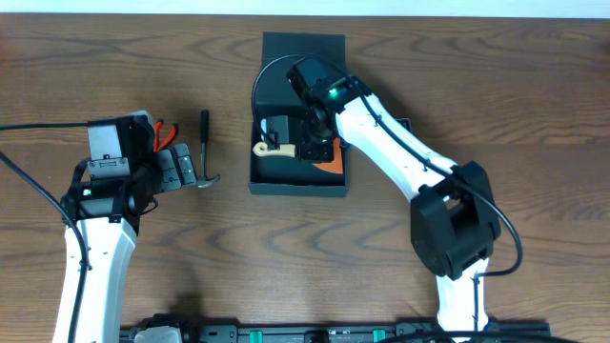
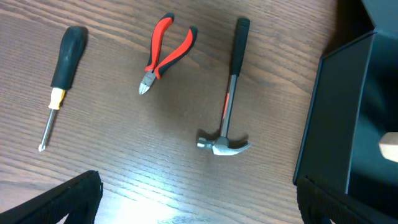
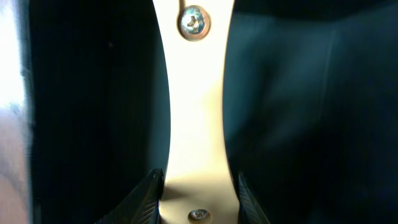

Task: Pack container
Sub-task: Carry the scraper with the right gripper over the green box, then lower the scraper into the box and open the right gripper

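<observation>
Container [image 1: 286, 184] at table centre, lid open | right gripper [image 3: 198, 193] inside it, pinching pale handle [image 3: 196, 112] | left gripper [image 2: 199, 205] wide, empty, near hammer [image 2: 229, 93] | risk: handle released tilted may lean on wall, leaving hammer no room

Right claw [image 3: 198, 186] is down in the container [image 1: 295, 187], fingers tight on both edges of the pale wooden handle [image 3: 196, 106], with dark free floor either side. My right arm covers much of the opening from above. Left claw [image 1: 173, 169] is spread wide. Screwdriver [image 2: 62, 74], pliers [image 2: 165, 53] and hammer [image 2: 229, 93] lie apart, bare table between them. The container wall blocks just right of the hammer.
</observation>
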Robot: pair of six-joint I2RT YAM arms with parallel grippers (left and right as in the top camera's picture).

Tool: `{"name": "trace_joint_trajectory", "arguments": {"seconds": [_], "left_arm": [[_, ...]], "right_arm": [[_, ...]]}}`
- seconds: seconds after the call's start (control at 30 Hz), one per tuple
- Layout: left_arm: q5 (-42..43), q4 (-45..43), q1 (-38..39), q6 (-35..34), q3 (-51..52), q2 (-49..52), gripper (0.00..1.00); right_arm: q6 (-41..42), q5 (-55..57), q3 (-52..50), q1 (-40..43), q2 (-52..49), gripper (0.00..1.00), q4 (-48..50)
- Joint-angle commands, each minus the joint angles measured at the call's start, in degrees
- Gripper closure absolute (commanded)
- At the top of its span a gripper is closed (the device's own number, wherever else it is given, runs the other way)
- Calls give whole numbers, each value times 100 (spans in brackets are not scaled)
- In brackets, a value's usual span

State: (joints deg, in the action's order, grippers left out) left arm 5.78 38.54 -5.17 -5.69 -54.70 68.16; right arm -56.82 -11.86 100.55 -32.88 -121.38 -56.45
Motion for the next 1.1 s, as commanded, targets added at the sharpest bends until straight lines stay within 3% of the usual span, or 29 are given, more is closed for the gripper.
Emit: {"name": "trace_joint_trajectory", "arguments": {"seconds": [0.0, 0.1, 0.23, 0.37, 0.47, 0.57, 0.63, 0.8, 1.07], "left_arm": [[-63, 2, -33, 94, -105, 31, 2], [-63, 2, -33, 94, -105, 31, 2], [-63, 2, -33, 94, -105, 31, 2], [-63, 2, -33, 94, -105, 31, 2], [-63, 2, -33, 94, -105, 31, 2], [-63, 2, -33, 92, -105, 31, 2], [-63, 2, -33, 94, -105, 31, 2], [-63, 2, -33, 94, -105, 31, 2], [-66, 2, -33, 94, -105, 31, 2]], "right_arm": [[-114, -39, 0, 98, -68, 99, -15], [-111, -42, 0, 98, -68, 98, 4], [-81, -57, 0, 94, -68, 70, 0], [-81, -31, 0, 107, -68, 69, 4], [-55, 72, 7, 107, -66, 46, 7], [26, 321, 33, 90, -42, 42, 0], [26, 463, 35, 87, 2, 31, 0], [131, 658, 79, 87, 251, 49, 9], [2376, 1429, 625, 459, 1305, 46, 160]]}}
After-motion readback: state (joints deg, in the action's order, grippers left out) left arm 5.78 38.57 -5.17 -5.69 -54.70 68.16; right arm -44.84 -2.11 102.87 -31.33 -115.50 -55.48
